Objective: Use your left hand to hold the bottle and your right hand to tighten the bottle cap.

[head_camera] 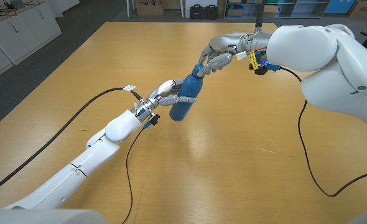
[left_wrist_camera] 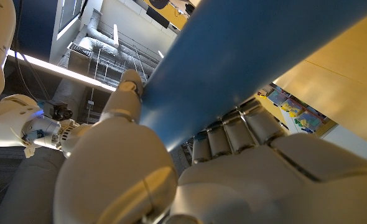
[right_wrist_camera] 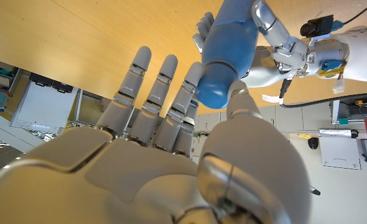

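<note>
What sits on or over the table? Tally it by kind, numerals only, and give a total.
Blue bottle: 1
Robot hands: 2, the left hand gripping the bottle's body and the right hand at its cap end
Black cables trailing over the wooden table: 3
Total: 6

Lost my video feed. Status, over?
Left hand grips the blue bottle, tilted. Right hand at its cap end, fingers spread. Nothing in the way.
</note>
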